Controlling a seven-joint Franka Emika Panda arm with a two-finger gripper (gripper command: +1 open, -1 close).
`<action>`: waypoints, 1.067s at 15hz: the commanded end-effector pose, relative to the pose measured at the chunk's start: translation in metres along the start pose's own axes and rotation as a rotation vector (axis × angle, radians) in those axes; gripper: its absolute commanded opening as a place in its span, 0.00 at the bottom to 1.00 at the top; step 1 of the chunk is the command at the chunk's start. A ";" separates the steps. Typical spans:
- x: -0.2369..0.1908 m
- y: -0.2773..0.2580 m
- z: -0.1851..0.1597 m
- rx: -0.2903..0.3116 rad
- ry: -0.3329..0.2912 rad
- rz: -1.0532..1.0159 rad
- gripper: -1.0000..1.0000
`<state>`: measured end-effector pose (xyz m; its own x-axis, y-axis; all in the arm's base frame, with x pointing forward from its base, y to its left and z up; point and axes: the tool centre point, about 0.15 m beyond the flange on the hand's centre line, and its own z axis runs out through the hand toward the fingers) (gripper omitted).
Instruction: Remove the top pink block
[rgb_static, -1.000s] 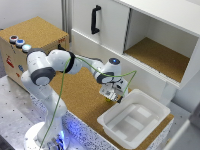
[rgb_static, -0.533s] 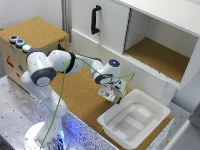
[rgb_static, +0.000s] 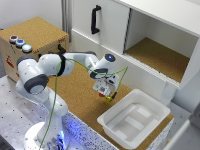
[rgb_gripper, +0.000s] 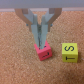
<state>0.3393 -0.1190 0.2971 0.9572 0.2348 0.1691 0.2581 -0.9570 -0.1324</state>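
In the wrist view my gripper (rgb_gripper: 41, 44) points down at the cork surface with its two fingers drawn close together above a small pink block (rgb_gripper: 43, 51). A yellow block (rgb_gripper: 69, 53) marked with a black letter lies right beside the pink one. The two blocks are side by side, apart by a narrow gap. In the exterior view the gripper (rgb_static: 105, 94) hangs low over the cork board, just off the white tub's near corner. The blocks show there only as a small yellow and red spot (rgb_static: 108, 98) under the fingers.
A white plastic tub (rgb_static: 150, 100) stands on the exterior view's right of the gripper. A white cabinet with an open compartment (rgb_static: 160, 55) and a black handle (rgb_static: 94, 20) stands behind. A cardboard box with buttons (rgb_static: 30, 37) stands at the left.
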 end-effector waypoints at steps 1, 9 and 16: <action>-0.007 0.026 0.004 -0.057 0.015 -0.032 1.00; -0.005 0.039 0.015 -0.119 0.013 -0.104 1.00; -0.001 0.012 0.035 -0.108 -0.004 -0.252 1.00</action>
<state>0.3404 -0.1416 0.2829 0.9086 0.3756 0.1827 0.3863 -0.9220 -0.0261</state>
